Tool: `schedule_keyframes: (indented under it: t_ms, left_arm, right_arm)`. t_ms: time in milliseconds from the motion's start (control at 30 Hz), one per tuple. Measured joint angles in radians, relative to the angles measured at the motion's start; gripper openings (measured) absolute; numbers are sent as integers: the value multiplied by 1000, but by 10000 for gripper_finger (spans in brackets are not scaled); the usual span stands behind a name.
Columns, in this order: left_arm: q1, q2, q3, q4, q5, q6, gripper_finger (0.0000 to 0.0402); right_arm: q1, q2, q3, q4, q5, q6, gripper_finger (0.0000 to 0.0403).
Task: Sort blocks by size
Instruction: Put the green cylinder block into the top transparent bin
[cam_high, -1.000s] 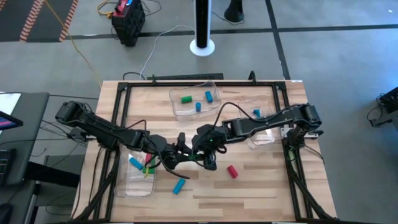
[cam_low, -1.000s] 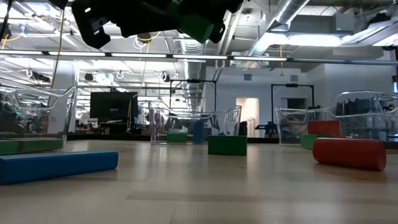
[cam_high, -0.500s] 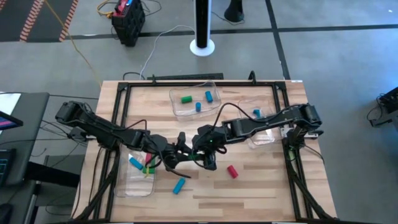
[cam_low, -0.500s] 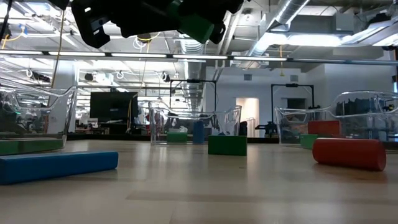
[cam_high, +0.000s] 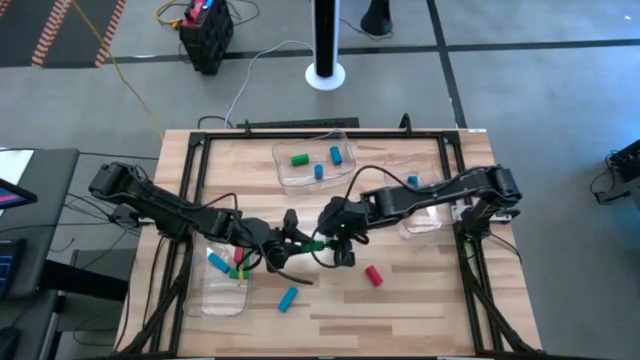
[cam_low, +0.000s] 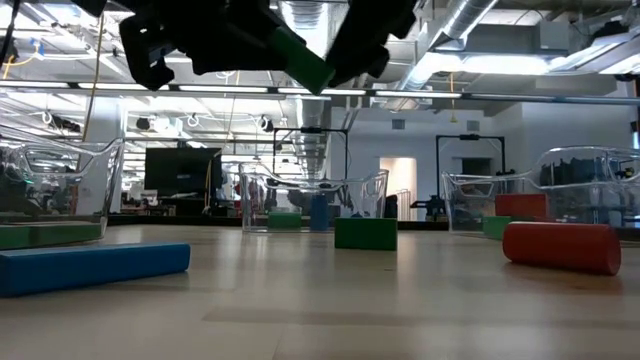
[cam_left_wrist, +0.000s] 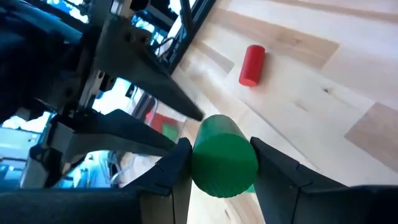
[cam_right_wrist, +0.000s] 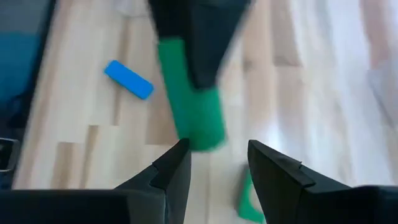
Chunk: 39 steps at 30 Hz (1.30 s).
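Note:
A green block (cam_high: 312, 243), a bar with a round end, hangs above the table's middle between my two grippers. My left gripper (cam_high: 299, 243) is shut on it. My right gripper (cam_high: 335, 238) stands open just to its right. In the right wrist view the block (cam_right_wrist: 189, 106) lies just ahead of the open fingertips (cam_right_wrist: 177, 163), apart from them. On the table lie a blue block (cam_high: 288, 298), a red block (cam_high: 374, 276) and a green block (cam_low: 365, 233). My left gripper pinches the green block's curved sides (cam_left_wrist: 198, 163) between its two fingers, at the end nearer the wrist. The block runs along the fingers and sticks out ahead of them toward my right gripper. It is lifted clear of the table and slightly tilted.
Three clear trays stand on the table: one at the far middle (cam_high: 285, 175) with green and blue blocks, one at the near left (cam_high: 215, 295) with blue, red and green blocks, one at the right (cam_high: 425, 222) with a blue block. A black frame rims the table.
My right gripper has tipped and drawn back a little from the green block, toward the table's right edge. The block now shows between the two grippers in the high view. In the low view it has tilted and sunk slightly in my left gripper.

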Motion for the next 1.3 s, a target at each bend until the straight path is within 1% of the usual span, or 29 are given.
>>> schedule_keyframes:
  t_ms: [67, 167, 400, 600, 800, 1000, 1167, 1300]
  left_arm:
    - [0, -2, 0, -7, -23, 0, 132]
    - [6, -16, 0, -27, -45, -7, 132]
    - [60, -105, 0, -64, -47, -73, 132]
    - [161, -181, 0, -89, -48, -133, 132]
    - [295, -186, 0, -77, -45, -180, 132]
    - [481, -179, 0, -73, 49, -263, 132]
    - [651, -168, 0, -69, 232, -407, 132]
    - [741, -110, 0, -77, 310, -494, 132]
  right_arm:
    - [1, -8, 0, -39, 22, 11, 186]
    - [1, -24, 0, -68, 26, 30, 186]
    - [29, -52, 0, -147, 85, 63, 186]
    - [60, -56, -1, -189, 112, 87, 186]
    - [100, -55, -51, -171, 120, 117, 186]
    - [140, -55, -115, -173, 132, 172, 186]
    - [171, -55, -157, -167, 150, 209, 186]
    - [189, -54, -178, -164, 167, 228, 186]
